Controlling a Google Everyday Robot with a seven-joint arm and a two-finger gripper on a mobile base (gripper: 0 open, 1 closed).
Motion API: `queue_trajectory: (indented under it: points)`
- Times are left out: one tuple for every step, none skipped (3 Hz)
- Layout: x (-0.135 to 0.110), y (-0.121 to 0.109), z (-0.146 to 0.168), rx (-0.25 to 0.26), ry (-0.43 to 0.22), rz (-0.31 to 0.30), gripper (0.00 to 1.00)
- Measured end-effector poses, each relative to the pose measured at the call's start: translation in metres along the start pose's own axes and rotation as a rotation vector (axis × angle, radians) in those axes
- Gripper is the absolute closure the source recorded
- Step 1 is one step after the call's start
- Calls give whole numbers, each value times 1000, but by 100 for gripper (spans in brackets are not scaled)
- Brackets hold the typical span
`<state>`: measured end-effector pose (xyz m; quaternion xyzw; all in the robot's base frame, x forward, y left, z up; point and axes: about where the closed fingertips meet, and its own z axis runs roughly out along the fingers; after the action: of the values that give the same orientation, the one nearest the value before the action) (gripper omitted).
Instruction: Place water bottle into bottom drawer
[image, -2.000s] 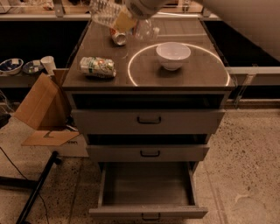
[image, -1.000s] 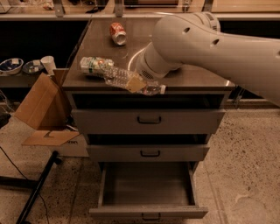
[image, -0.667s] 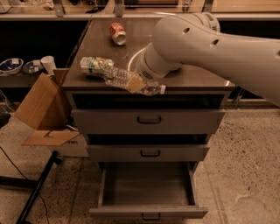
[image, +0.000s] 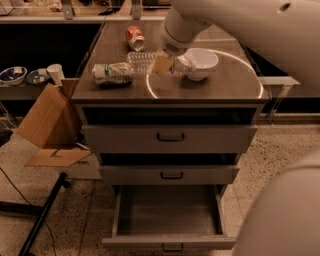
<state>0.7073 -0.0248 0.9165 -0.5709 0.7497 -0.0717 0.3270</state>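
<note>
I see gripper (image: 161, 64) clamped mid-body on small clear ribbed plastic water bottle (image: 139, 58), axis left-right; open grey metal bottom drawer (image: 167, 243) well below, forward.

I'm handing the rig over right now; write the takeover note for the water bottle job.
Gripper: shut on the middle of the water bottle, over the cabinet top, beside the white bowl.
Bottom drawer: pulled open, bottle not in it yet.
Done: bottle grasped, drawer open.
Left: bring the bottle forward and down, then release it in the drawer.
Leave alone: crushed can, red can.
</note>
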Motion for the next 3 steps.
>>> queue_trajectory:
  points:
    - [-19,-37,-22,58,-19,-36,100]
    - [-34,-57,-39,108,-45,-52,100]
    - [-41,-59,-52,141,-72,-57,100]
